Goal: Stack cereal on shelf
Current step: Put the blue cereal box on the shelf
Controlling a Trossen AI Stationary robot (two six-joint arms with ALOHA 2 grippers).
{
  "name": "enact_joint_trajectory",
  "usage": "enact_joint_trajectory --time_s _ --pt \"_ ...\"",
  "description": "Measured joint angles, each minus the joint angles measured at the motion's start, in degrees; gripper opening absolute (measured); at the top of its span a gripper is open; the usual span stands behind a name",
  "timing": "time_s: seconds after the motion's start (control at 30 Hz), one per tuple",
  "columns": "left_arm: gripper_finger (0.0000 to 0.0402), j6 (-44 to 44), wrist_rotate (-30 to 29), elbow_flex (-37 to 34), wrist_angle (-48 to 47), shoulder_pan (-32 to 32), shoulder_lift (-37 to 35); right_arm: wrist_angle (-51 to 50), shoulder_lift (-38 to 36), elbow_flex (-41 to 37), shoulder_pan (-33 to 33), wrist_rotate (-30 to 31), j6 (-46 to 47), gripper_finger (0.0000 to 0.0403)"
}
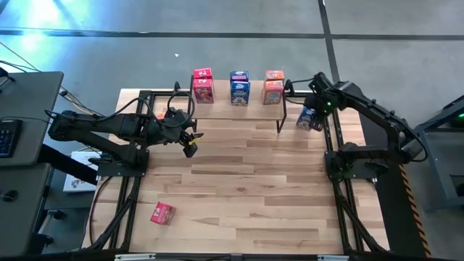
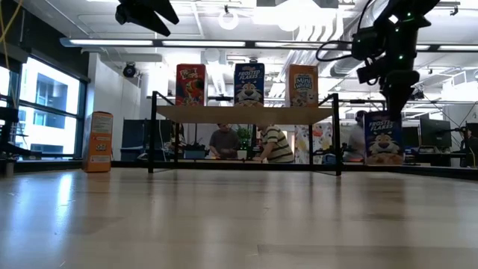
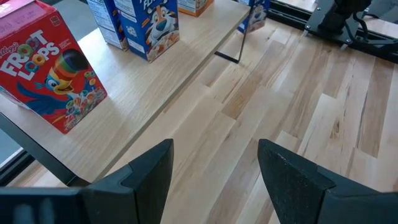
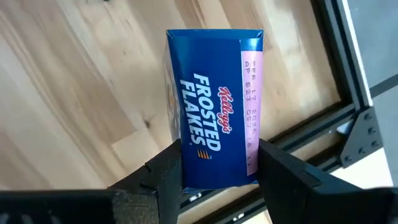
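Observation:
The shelf stands at the table's far middle, with several upright cereal boxes on its plank in two rows: pink-red, blue and orange. My right gripper is just past the shelf's right end, shut on a blue Frosted Flakes box. My left gripper is open and empty, above the table in front of the shelf's left part. An orange box stands on the table left of the shelf. A pink-red box lies near the front left. My right gripper pinches the blue box's top end between its two fingers, one on each broad face. The fingers come from above, pointing down. The box hangs upright below them, its printed front toward the table's near edge and its bottom apparently just clear of the table.
The shelf's black legs stand close to the held box. Black frame rails run along the table's right and left sides. Bare wood lies across the table's middle and near right. People sit in the room behind the table.

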Motion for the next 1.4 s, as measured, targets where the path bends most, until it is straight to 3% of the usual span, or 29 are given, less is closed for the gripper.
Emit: enact_joint_trajectory --time_s 0.4,1.1,1.4 --pt "0.0223 0.00 0.00 0.00 0.00 0.00 0.00 -6.46 -3.22 0.00 6.16 -0.45 7.40 0.0172" --pt "0.0223 0.00 0.00 0.00 0.02 0.00 0.00 -10.63 -3.38 0.00 31.66 -0.54 33.08 0.0172" --pt "0.0223 0.02 0.00 0.00 0.02 0.00 0.00 -5.53 -3.35 0.00 43.12 -1.06 44.54 0.0172"
